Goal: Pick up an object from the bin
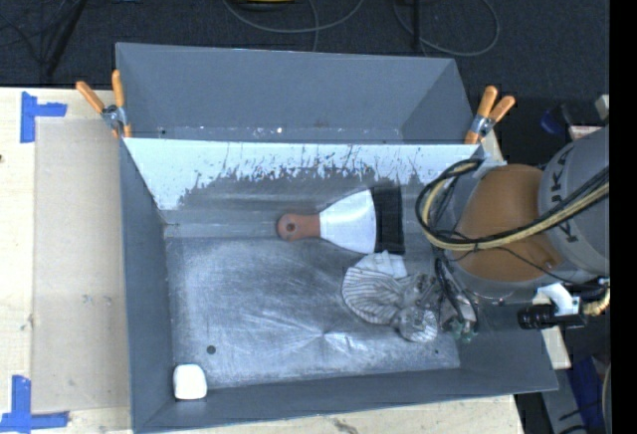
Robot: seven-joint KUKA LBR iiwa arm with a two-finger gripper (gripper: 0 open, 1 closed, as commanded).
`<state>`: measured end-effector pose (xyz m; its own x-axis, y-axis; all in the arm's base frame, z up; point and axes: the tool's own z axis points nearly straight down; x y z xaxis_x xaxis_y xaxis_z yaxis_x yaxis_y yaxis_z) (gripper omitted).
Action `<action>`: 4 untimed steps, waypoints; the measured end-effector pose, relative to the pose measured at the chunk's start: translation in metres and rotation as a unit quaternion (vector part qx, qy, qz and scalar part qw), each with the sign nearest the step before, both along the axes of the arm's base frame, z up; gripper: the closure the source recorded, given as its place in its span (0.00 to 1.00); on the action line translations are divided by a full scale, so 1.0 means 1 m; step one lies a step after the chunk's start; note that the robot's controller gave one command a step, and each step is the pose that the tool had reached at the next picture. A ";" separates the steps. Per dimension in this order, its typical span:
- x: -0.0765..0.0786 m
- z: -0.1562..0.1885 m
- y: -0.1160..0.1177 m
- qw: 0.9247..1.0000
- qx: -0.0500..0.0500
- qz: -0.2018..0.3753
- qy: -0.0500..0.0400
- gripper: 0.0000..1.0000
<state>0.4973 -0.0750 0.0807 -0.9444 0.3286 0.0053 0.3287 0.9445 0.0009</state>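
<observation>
Camera view: gripper (426, 311) sits low by the bin's (299, 94) right wall, just beside a crumpled striped cloth (373, 288) next to the brush (348, 221). Whether it is open or closed cannot be told. Centring over the cloth's bulk should help.

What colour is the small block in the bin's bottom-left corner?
The small block is white, seen in the camera view.

The arm (589, 185) is a rounded grey shell with dark lettering (only partly readable). An orange-brown dome cover (503, 223) caps its wrist, looped by black and yellow cables (435, 208). The hand (430, 311) looks pale, metallic and strung with thin wires.
</observation>
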 end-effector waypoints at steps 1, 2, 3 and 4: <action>-0.002 0.008 0.000 1.000 0.000 0.000 0.002 1.00; -0.003 0.032 0.000 1.000 0.000 0.000 0.003 1.00; -0.001 0.054 0.000 1.000 0.000 0.000 0.001 1.00; -0.001 0.076 0.000 1.000 -0.001 0.001 0.000 1.00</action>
<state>0.4967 -0.0753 0.1570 -0.9448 0.3275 0.0043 0.3275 0.9448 -0.0003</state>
